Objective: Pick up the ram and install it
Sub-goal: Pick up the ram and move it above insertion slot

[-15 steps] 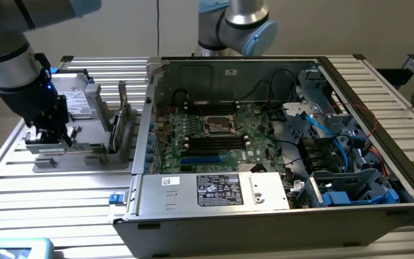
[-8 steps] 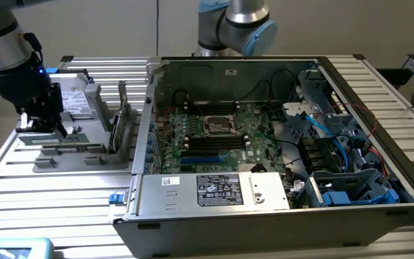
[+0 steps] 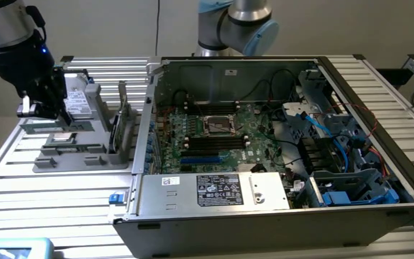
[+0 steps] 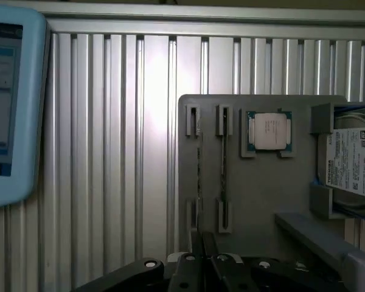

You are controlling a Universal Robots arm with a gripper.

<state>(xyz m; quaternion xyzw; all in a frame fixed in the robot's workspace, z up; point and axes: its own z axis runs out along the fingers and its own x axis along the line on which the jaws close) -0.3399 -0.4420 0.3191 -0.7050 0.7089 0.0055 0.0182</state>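
claw [image 4: 202, 236] pinched closed, apart from the ram [image 4: 199, 170] upright in the grey holder [image 4: 261, 194]

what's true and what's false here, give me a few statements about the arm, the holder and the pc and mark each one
1. The gripper hangs over the open computer case. False: it hangs over the grey holder, which sits beside the case on the exterior view's left.
2. A processor chip lies flat on the grey holder. True.
3. The gripper holds a ram stick between wide-open fingers. False: the fingers are shut with nothing between them.
4. The computer case lies with its side open, so the motherboard is exposed. True.
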